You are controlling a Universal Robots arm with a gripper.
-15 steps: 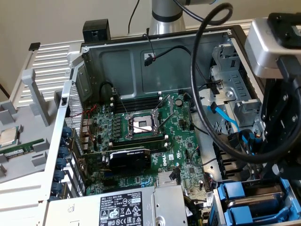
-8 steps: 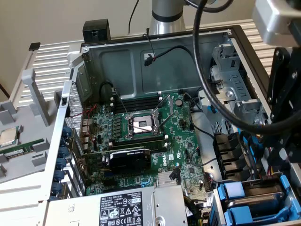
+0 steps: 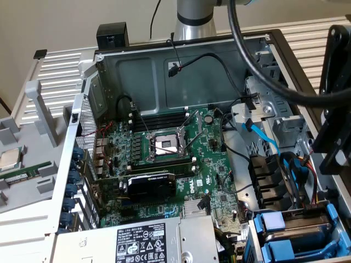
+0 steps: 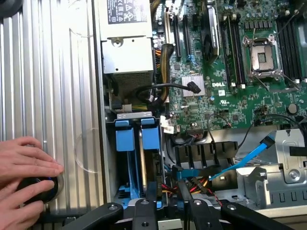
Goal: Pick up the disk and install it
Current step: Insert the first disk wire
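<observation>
The gripper (image 4: 165,211) is chopped off by the wrist view's edge, so only the dark linkage bars show and I can't tell how the fingers sit. Right past it, the disk (image 4: 144,165) stands edge-on in its blue carrier, label face hidden. A person's hands (image 4: 26,175) off to the side run out of frame, covering a dark round knob (image 4: 41,188). The power supply (image 3: 148,241) label is too small to read.

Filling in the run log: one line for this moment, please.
gripper: over drive bay, holding nothing visible | blue-framed silver disk: seated in bay | person's hands: on dark round knob on ribbed silver tabletop
</observation>
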